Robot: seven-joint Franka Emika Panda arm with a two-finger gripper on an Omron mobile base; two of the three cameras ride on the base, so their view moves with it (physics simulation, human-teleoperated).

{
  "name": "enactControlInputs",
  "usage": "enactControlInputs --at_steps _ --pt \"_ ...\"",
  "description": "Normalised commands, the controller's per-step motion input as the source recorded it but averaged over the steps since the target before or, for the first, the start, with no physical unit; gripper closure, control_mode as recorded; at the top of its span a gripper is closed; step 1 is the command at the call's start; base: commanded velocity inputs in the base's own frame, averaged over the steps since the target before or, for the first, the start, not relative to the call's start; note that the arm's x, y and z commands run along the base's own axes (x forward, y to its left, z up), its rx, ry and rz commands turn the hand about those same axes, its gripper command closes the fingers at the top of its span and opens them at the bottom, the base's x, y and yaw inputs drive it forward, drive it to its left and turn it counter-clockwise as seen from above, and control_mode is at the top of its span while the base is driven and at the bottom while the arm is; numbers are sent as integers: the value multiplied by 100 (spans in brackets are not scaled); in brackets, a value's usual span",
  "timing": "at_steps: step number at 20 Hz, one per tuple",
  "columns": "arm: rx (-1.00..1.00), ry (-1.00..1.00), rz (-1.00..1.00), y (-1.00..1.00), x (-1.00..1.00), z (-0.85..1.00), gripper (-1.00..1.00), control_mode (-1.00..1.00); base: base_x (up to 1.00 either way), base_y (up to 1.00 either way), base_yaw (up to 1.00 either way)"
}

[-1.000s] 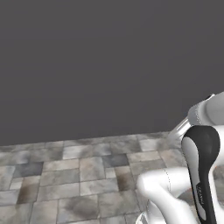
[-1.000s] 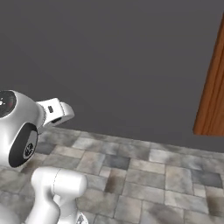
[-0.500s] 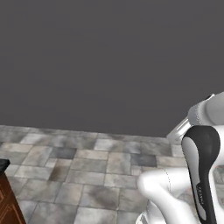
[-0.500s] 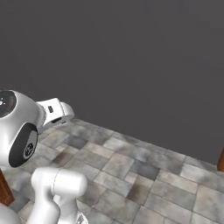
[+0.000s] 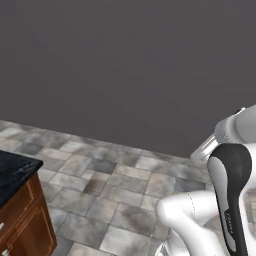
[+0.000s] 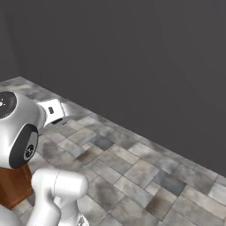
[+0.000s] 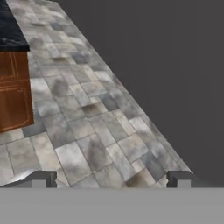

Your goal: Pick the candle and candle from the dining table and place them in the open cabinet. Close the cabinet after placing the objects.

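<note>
Hand view: dining table (image 7: 13,39) corner; fingers (image 7: 41,178) apart

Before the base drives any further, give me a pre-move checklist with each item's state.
1. Gripper open and empty: ok, fingertips stand wide apart with nothing between them.
2. Dining table in sight: ok, a black-topped, wood-sided corner at lower left of the left base view.
3. Candles located: cannot tell.
4. Cabinet open: cannot tell.
5. Tiled floor ahead free of obstacles: ok.
6. Arm tucked near the base: ok.
</note>
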Motion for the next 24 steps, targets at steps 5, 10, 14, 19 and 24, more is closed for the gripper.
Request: enactControlInputs --at_steps 5,10,14,19,24 --pt "0 0 0 0 0 0 -100 100 18 -27 34" --pt "0 0 0 0 0 0 -100 100 25 -37 30" --pt "0 0 0 0 0 0 -100 100 28 -46 29" --pt "0 0 0 0 0 0 -100 100 28 -52 28" --pt "0 0 0 0 0 0 -100 100 22 -50 27"
